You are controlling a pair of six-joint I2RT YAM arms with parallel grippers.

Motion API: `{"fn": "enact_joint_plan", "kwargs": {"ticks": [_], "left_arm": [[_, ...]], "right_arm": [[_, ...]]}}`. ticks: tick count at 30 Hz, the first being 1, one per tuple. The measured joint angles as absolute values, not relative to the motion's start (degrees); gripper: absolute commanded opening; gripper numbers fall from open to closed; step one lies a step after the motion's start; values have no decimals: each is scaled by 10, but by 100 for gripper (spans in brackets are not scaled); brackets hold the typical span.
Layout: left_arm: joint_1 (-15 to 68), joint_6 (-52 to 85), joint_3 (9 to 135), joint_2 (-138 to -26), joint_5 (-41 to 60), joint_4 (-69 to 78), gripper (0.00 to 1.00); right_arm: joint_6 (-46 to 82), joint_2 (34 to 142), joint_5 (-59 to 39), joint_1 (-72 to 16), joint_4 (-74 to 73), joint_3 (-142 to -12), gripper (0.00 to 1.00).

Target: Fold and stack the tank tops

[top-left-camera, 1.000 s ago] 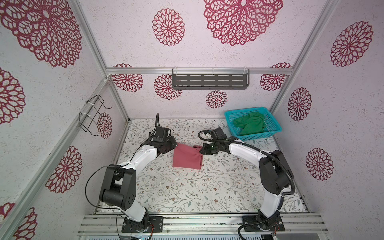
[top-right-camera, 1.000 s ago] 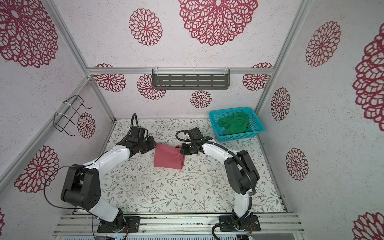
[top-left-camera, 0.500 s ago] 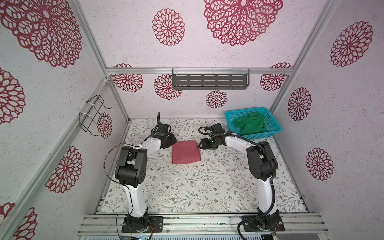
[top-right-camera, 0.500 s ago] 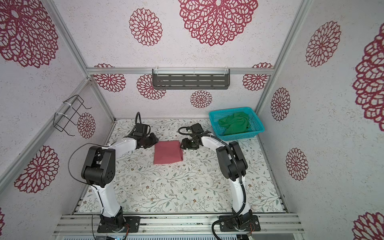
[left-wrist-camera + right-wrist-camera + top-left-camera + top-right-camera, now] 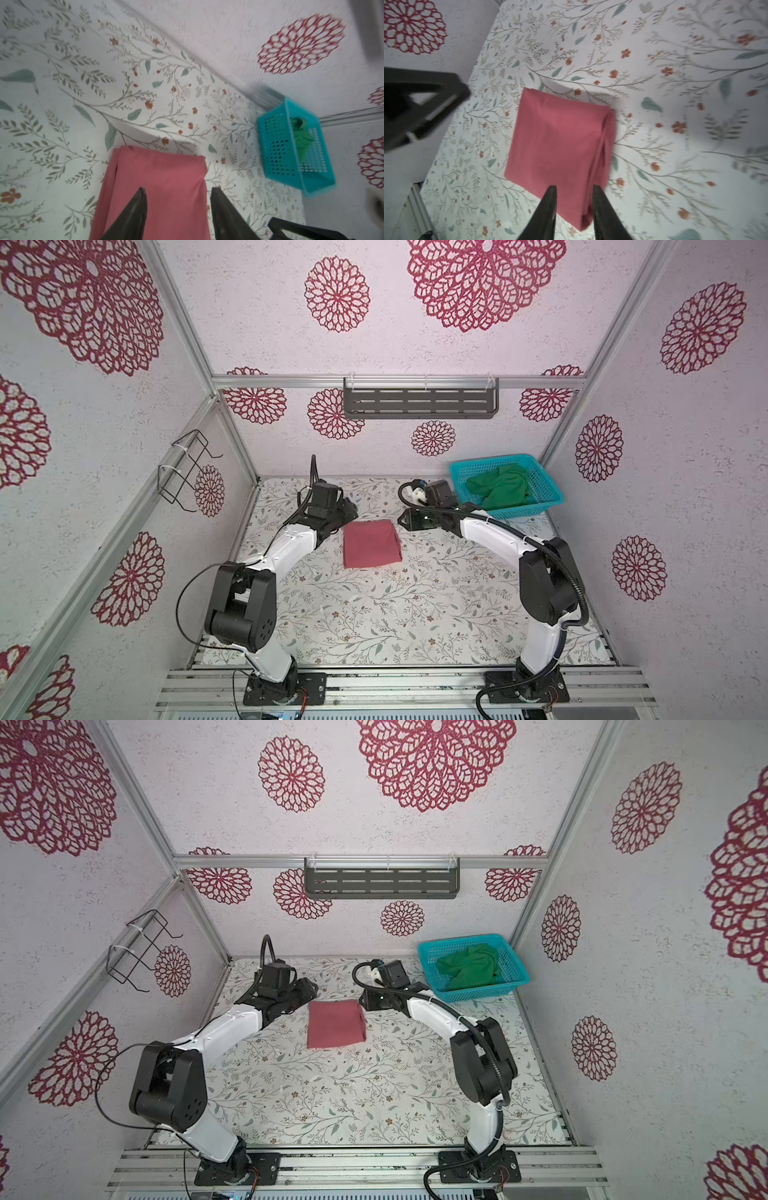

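The pink-red tank top [image 5: 371, 543] [image 5: 336, 1024] lies folded into a flat rectangle on the floral table, left of the basket. The green tank top [image 5: 500, 489] [image 5: 469, 969] sits crumpled in the turquoise basket [image 5: 528, 512] [image 5: 478, 994]. My left gripper [image 5: 347, 510] [image 5: 309, 988] hovers at the pink top's far-left corner. In the left wrist view the left gripper [image 5: 177, 190] is open over the pink cloth [image 5: 162, 182], holding nothing. My right gripper [image 5: 405, 520] [image 5: 365, 1002] is at the far-right corner. The right wrist view shows the right gripper [image 5: 574, 187] open above the cloth's edge [image 5: 560, 141].
The basket stands in the back right corner against the walls. A dark slotted shelf [image 5: 419, 400] hangs on the back wall and a wire rack [image 5: 187, 468] on the left wall. Bare floral table [image 5: 395, 614] stretches in front of the pink top.
Both grippers, shut on the pink top a second ago, have opened and let go. The top now lies flat, and both grippers have drawn back off its far corners.
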State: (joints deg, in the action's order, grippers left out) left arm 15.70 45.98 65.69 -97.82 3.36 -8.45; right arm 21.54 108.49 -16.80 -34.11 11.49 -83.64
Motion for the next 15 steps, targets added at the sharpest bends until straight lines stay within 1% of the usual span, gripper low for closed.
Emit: {"fn": "enact_joint_plan", "kwargs": {"ticks": [3,6,10,11,15], "left_arm": [[156,474,632,-1016,36,-76,47],[152,483,618,-1047,34,-69,46],[144,492,613,-1085,41,-53,47],[143,491,613,-1090,42,-52,48],[143,481,620,-1088,38,-66,51]], "right_arm": [[245,1102,-167,-376,58,-809,28],[285,1126,-165,-393,-12,-765,27],[333,1162,-138,-389,-79,-697,26],[342,1164,-138,-386,-104,-682,26],[356,1151,-121,-385,-125,-663,28]]}}
